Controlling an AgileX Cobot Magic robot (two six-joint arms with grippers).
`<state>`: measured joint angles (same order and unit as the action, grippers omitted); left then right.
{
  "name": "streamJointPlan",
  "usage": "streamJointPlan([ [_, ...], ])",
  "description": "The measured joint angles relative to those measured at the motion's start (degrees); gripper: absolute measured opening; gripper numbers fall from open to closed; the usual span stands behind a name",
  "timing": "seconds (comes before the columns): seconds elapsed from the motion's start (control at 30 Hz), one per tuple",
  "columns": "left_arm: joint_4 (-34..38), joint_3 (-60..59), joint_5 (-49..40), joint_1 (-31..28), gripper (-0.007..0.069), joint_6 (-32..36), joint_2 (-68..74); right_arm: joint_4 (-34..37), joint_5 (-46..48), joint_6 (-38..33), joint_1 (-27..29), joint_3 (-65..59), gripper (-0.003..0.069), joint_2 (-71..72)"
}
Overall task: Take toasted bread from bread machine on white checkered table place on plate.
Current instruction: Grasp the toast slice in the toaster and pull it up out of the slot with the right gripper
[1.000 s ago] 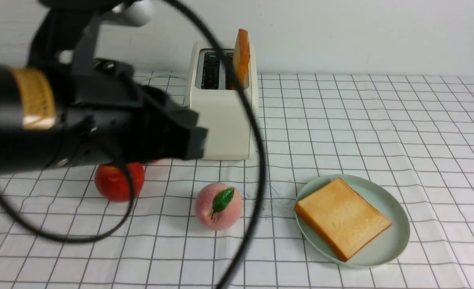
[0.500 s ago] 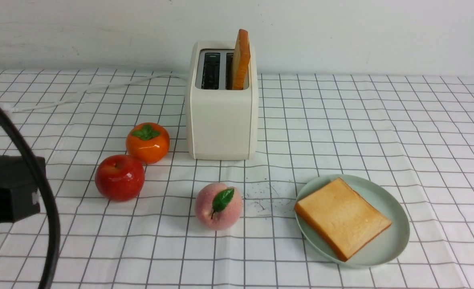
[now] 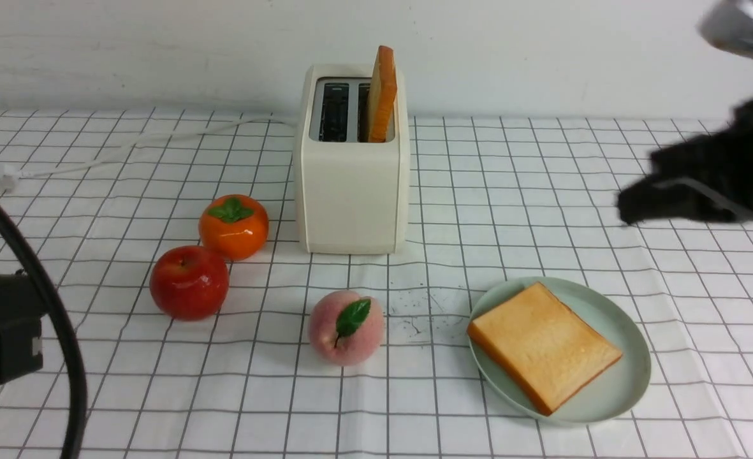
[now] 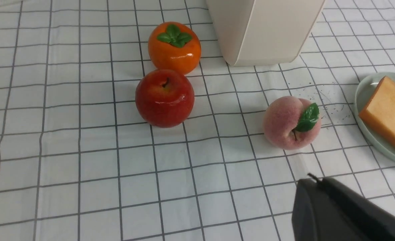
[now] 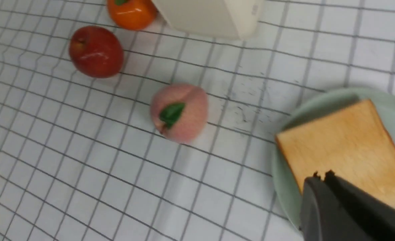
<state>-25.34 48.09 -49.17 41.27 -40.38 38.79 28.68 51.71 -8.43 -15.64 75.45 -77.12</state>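
Note:
The cream bread machine (image 3: pixel 350 185) stands at the back of the white checkered table (image 3: pixel 542 191). One toasted bread slice (image 3: pixel 382 92) stands upright in its right slot; the left slot is dark and empty. A second slice (image 3: pixel 542 344) lies flat on the mint plate (image 3: pixel 634 382) at the front right. My left gripper (image 4: pixel 314 179) is shut and empty, well above the table, at the front view's left edge (image 3: pixel 35 344). My right gripper (image 5: pixel 321 174), shut and empty, hovers over the slice on the plate (image 5: pixel 344 147); in the front view it is a dark blur (image 3: pixel 628 210) at the right.
An orange persimmon (image 3: pixel 234 226), a red apple (image 3: pixel 189 282) and a pink peach (image 3: pixel 345 326) sit in front of and left of the toaster. Its white cord (image 3: pixel 127 141) trails left. Dark crumbs (image 3: pixel 421 312) speckle the cloth. A black cable (image 3: pixel 64 344) loops at the left.
My left arm pulled back from in front of the toaster to the lower left edge. My right arm came into view at the right and its jaws closed.

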Motion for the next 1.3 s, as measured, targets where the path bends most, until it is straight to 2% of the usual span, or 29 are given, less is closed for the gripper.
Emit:
streamJointPlan([
  [0.03,0.0,0.0,0.0,0.0,-0.0013,0.05,-0.21,-0.14,0.01,0.13,-0.5,0.72,0.0006,-1.35],
  [0.07,-0.05,0.0,-0.01,0.0,-0.0013,0.05,-0.77,-2.25,-0.1,1.18,-5.09,8.33,0.0006,-7.51],
  [0.13,-0.05,0.0,-0.43,0.0,-0.0013,0.16,-1.02,-4.64,0.04,2.64,-8.22,15.66,0.0012,-13.64],
  [0.27,-0.05,0.0,-0.91,0.0,-0.0013,0.16,-1.02,-9.32,0.67,6.64,-10.9,27.75,0.0038,-22.99],
  [0.33,-0.05,0.0,-1.1,0.0,-0.0013,0.16,-1.02,-13.62,1.15,11.48,-11.51,37.74,0.0094,-29.99],
  [0.37,-0.05,0.0,-1.09,0.0,-0.0013,0.16,-1.02,-13.87,1.23,11.84,-11.51,38.38,0.0106,-30.44],
  [0.43,-0.05,0.0,-1.16,0.0,-0.0013,0.16,-1.02,-16.2,1.4,15.55,-11.57,46.08,0.0192,-35.55],
  [0.47,-0.05,0.0,-1.21,0.0,-0.0013,0.16,-1.02,-16.31,1.4,15.8,-11.57,46.61,0.0201,-35.91],
  [0.5,-0.05,0.0,-1.23,0.0,-0.0013,0.16,-1.02,-16.74,0.98,17.43,-11.57,50.46,0.0281,-38.73],
  [0.57,-0.05,0.0,-1.23,0.0,-0.0013,0.21,-1.02,-17.34,-0.18,18.73,-11.64,54.08,0.0372,-42.06],
  [0.6,-0.05,0.0,-1.23,0.0,-0.0013,0.21,-1.02,-17.41,-0.5,18.92,-11.64,54.63,0.0381,-42.69],
  [0.67,-0.05,0.0,-1.23,0.0,-0.0013,0.4,-1.02,-18.17,-3.03,19.71,-11.75,56.56,0.0468,-45.85],
  [0.73,-0.05,0.0,-1.23,0.0,-0.0013,0.49,-1.02,-19.62,-6.55,20.48,-11.74,57.04,0.0506,-48.41],
  [0.8,-0.05,0.0,-1.23,0.0,-0.0013,0.85,-1.02,-21.07,-9.09,21.05,-11.74,57.09,0.0513,-49.93],
  [0.9,-0.05,0.0,-1.23,0.0,-0.0013,1.38,-1.02,-24.16,-12.42,23.02,-11.74,57.09,0.0489,-52.01],
  [1.03,-0.05,0.0,-1.3,0.0,-0.0013,1.45,-1.02,-26.61,-15.22,24.72,-11.74,57.14,0.0409,-53.05],
  [1.07,-0.05,0.0,-1.32,0.0,-0.0013,1.45,-1.02,-26.87,-16.29,25.08,-11.74,57.2,0.0365,-53.27],
  [1.1,-0.05,0.0,-1.32,0.0,-0.0013,1.45,-1.02,-26.87,-16.46,25.18,-11.74,57.2,0.0358,-53.34],
  [1.13,-0.05,0.0,-1.32,0.0,-0.0013,1.45,-1.02,-26.93,-16.8,25.31,-11.74,57.27,0.0283,-53.5],
  [1.17,-0.05,0.0,-1.32,0.0,-0.0013,1.45,-1.02,-26.93,-16.86,25.31,-11.74,57.27,0.0283,-53.52],
  [1.2,-0.05,0.0,-1.32,0.0,-0.0013,1.5,-1.02,-26.93,-17.12,25.31,-11.74,57.28,0.0243,-53.64],
  [1.23,-0.05,0.0,-1.32,0.0,-0.0013,1.5,-1.02,-26.93,-17.45,25.38,-11.74,57.28,0.0171,-53.69],
  [1.3,-0.05,0.0,-1.32,0.0,-0.0013,1.5,-1.02,-26.97,-17.74,25.44,-11.74,57.28,0.0111,-53.71],
])
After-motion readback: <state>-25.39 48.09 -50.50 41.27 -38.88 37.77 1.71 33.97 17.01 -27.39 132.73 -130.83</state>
